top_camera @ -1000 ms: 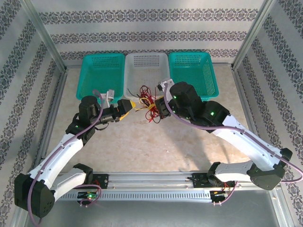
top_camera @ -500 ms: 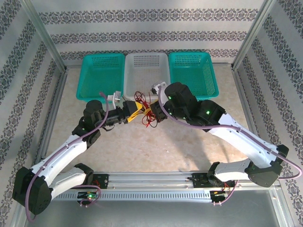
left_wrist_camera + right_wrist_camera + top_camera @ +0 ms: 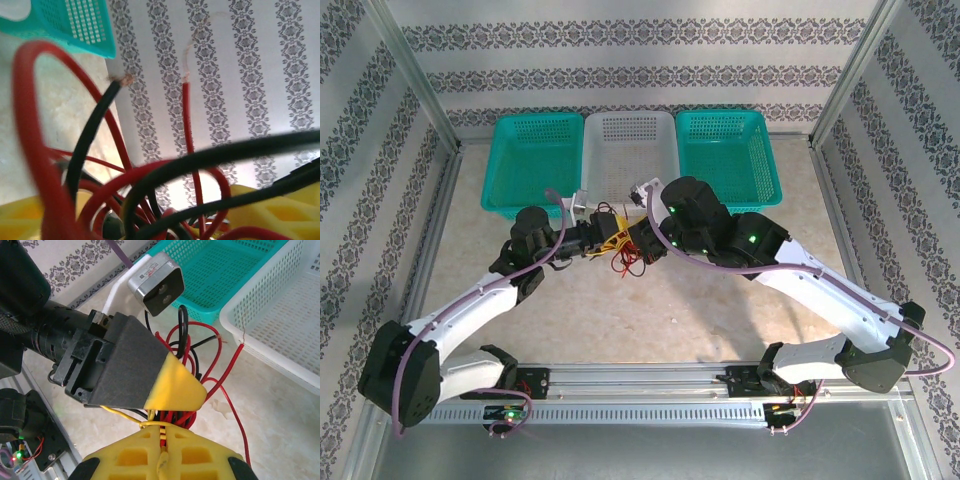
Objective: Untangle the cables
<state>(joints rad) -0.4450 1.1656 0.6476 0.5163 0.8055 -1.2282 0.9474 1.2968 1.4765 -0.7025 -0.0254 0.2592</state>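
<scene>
The two arms met over the middle of the tabletop [image 3: 650, 310], just in front of the white basket [image 3: 588, 170]. The cables [image 3: 623, 255] hung there in one tangled bunch between the two hands, clear of the tabletop.

The right hand [image 3: 638, 240] was closed. In the right wrist view its two yellow fingers [image 3: 130, 457] were pressed together, and the yellow cable [image 3: 125, 415] ran in between them, so it was held there.

The left hand [image 3: 607, 238] came to the bunch from the other side, almost touching the right hand. In the left wrist view its yellow fingers [image 3: 272, 212] stood apart at the bottom corners. Loops of the red cable [image 3: 30, 150] and of the black cable [image 3: 92, 130] passed between them, very near to the camera. These fingers did not press on the loops, but only stood around them.

One red end and one black end stood up free, with bare tips.
</scene>
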